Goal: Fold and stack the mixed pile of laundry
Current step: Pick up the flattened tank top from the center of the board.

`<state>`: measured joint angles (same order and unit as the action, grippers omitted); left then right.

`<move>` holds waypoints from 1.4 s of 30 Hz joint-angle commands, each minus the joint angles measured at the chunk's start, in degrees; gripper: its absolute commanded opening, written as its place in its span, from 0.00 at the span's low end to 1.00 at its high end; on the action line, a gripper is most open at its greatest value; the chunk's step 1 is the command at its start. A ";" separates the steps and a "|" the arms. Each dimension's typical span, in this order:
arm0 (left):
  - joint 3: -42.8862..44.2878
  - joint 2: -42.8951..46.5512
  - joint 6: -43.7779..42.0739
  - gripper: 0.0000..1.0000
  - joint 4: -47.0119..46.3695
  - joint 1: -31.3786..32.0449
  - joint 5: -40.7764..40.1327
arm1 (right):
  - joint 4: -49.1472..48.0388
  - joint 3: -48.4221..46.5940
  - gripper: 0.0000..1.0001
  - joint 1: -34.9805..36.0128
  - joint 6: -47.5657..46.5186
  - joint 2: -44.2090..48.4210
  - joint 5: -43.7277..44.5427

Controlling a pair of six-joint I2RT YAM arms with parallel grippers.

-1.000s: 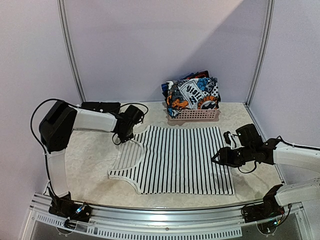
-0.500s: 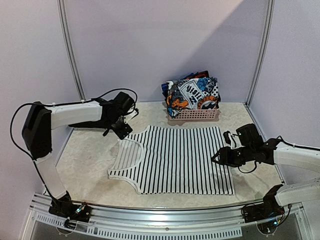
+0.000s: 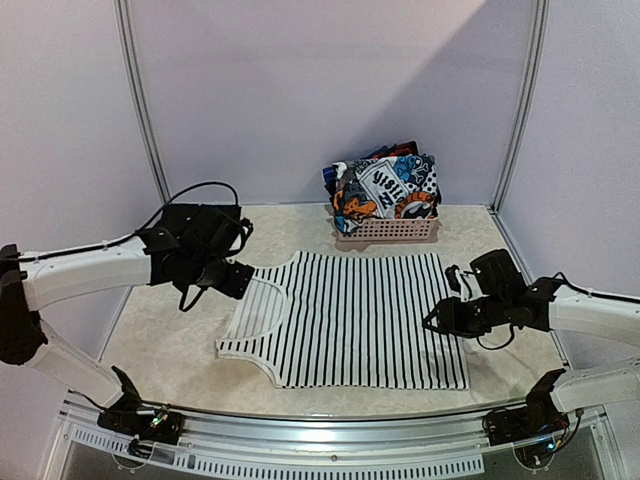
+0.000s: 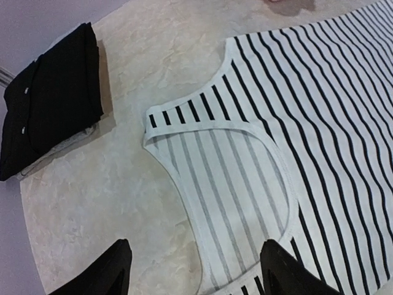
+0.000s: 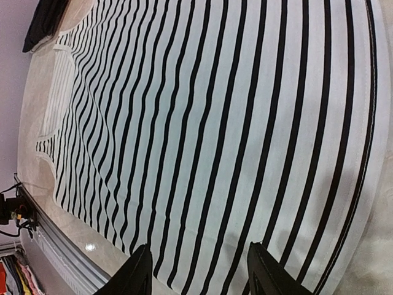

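Note:
A white top with thin black stripes lies spread flat on the table, and shows in the left wrist view and the right wrist view. My left gripper is open and empty above its left shoulder and neckline. My right gripper is open and empty just above the top's right part. A graphic-print garment is heaped in the pink basket at the back. A folded black garment lies at the table's back left, also seen in the right wrist view.
Bare marble table lies left of the striped top. White frame posts and pale walls close the back and sides. A metal rail runs along the near edge.
My left arm has swung out to the left, and its gripper has risen and shifted slightly nearer along the top's left shoulder. The right arm and the striped top have not moved.

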<state>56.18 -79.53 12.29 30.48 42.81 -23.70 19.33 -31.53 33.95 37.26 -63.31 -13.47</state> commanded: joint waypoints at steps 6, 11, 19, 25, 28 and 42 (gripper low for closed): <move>-7.06 6.31 12.63 0.66 4.74 14.10 1.61 | 14.72 -1.25 0.58 3.92 3.34 6.33 5.31; -9.22 4.86 15.81 0.64 4.49 20.19 5.74 | 19.80 1.25 0.73 5.14 6.70 12.33 6.77; -10.51 4.07 18.49 0.58 5.40 27.68 10.71 | 21.94 3.71 0.77 5.86 9.42 17.54 6.39; -13.38 2.45 18.38 0.54 1.44 31.46 14.07 | 18.63 7.60 0.77 6.12 11.36 15.97 4.35; -14.39 0.82 17.44 0.53 0.02 32.23 14.89 | 18.80 7.95 0.78 6.21 11.86 16.97 4.59; -17.59 -4.45 15.00 0.46 -7.19 32.53 16.41 | 21.10 8.10 0.80 6.21 11.85 16.57 4.52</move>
<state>38.72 -82.52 28.73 26.61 74.41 -7.90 39.83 -23.92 39.77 48.69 -46.41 -8.71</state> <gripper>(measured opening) 0.463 0.797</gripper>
